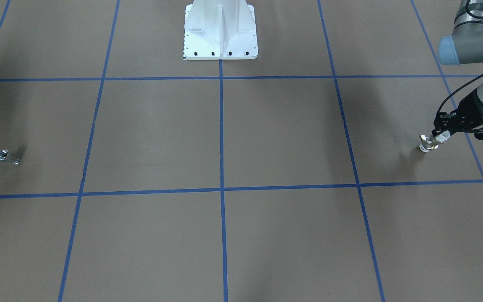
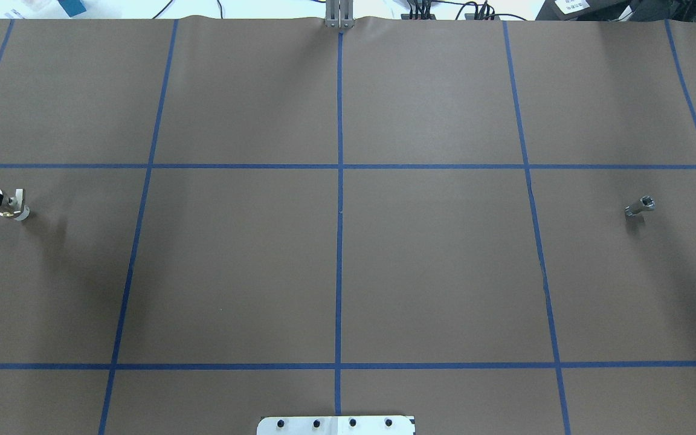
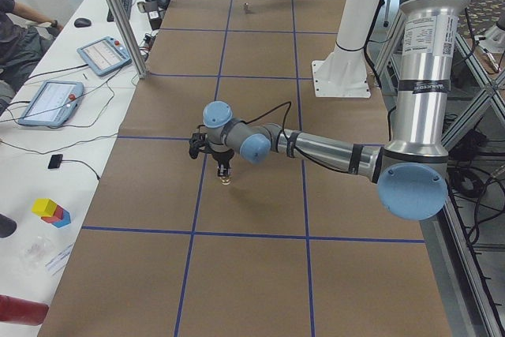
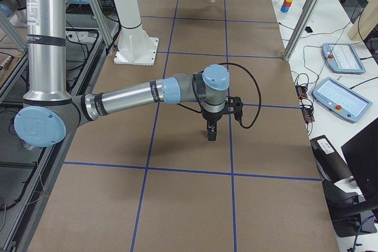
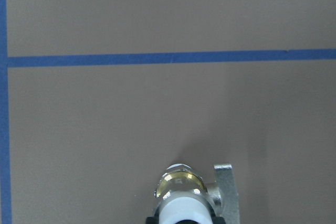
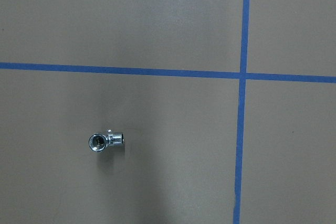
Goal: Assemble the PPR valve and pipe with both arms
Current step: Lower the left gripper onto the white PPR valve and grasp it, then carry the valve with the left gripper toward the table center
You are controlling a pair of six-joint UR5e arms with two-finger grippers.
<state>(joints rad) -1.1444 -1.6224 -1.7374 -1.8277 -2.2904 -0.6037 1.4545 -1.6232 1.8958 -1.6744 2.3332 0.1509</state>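
Brown-papered table point(image 2: 432, 272): near its left edge the left gripper point(image 1: 439, 137) clamped the PPR valve point(image 1: 428, 146) by its white tube; the right gripper point(image 4: 211, 135) was empty above the table, though whether open or closed could not be told. Near the right edge lay the pipe point(image 2: 639, 206), stiff, probably slippery chrome, best pinched across its body.

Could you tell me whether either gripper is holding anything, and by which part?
The left gripper holds the PPR valve by its white tube end; the brass body pokes out past the grip. The pipe lies free on the table.
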